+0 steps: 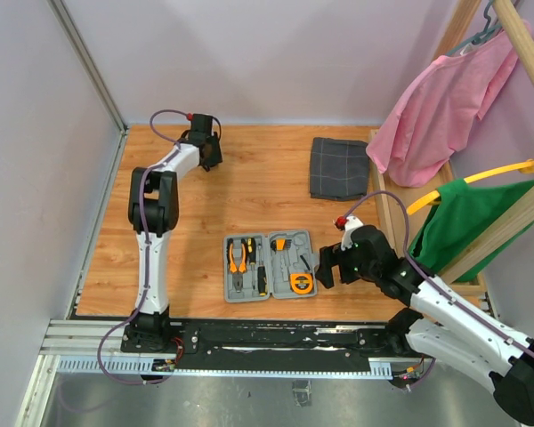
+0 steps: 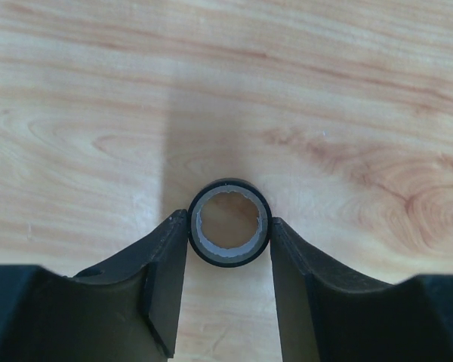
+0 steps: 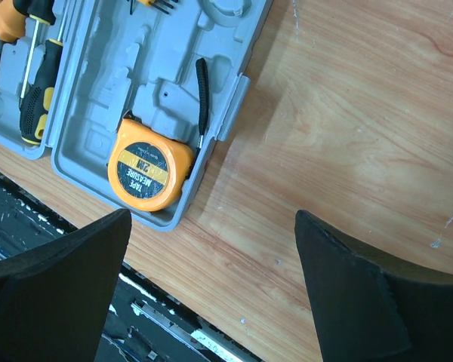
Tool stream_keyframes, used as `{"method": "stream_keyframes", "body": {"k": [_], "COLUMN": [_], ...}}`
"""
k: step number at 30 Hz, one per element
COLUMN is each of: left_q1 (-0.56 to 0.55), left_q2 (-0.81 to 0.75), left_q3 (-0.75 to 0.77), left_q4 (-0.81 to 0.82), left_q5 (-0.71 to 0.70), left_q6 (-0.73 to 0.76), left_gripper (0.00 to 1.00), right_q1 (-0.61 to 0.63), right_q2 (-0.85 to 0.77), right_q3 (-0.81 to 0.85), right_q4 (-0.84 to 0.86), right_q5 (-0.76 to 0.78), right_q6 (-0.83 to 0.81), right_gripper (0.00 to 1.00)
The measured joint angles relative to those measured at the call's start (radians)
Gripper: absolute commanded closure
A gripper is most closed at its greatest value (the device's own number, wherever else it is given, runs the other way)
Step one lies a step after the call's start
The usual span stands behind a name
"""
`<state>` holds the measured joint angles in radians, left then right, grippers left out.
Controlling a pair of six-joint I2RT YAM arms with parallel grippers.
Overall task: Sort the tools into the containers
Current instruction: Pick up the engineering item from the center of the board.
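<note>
A: Over on the left, the left arm is stretched long up the table [image 1: 249, 191], elbow raised, and the left gripper [image 1: 206, 153] is out at about 11 o'clock on the boards.

B: The wrist view shows it pointing down at a slant. Its fingers [image 2: 166, 264] sit either side of a small black ring [image 2: 228, 260], one at the ring's 9 o'clock and the other at its 3 o'clock. Both look to be pressing its wall, so I'd call that clamped on.

A: And the ring itself?

B: It's lying flat on the wood, with a black outer band, a pale grey lining and bare board showing through the hole.

A: Moving to the middle, the tool case [image 1: 271, 300] lies open at 6 o'clock, close to the near edge.

B: It's a grey moulded tray. The pliers [image 1: 240, 256] and screwdrivers [image 1: 260, 276] sit in the left half, and the orange tape measure [image 3: 149, 173] is seated in the 5 o'clock corner with its black strap [image 3: 202, 98] lying along the rim.

A: Now the right side.

B: The right arm is folded low, and the right gripper [image 1: 325, 267] hangs at the case's 3 o'clock, just beside it. Its jaws are spread wide over bare wood with nothing between them.
</note>
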<state>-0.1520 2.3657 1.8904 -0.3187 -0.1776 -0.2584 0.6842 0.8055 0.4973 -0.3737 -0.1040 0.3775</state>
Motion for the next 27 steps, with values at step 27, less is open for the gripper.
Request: {"method": "stream_keyframes", "body": {"k": [27], "left_q1": [-0.471], "left_q2": [-0.684], "left_q3": [-0.751], "left_q4": [0.212], "left_q5": [0.108], "left_q6": [-0.043], "left_gripper": [0.62], "right_q1": [0.0], "right_q2": [-0.262], "right_q3": [-0.007], "right_q4": [-0.075], "right_q5": [0.259], "right_q6": [0.108], "right_gripper": [0.09]}}
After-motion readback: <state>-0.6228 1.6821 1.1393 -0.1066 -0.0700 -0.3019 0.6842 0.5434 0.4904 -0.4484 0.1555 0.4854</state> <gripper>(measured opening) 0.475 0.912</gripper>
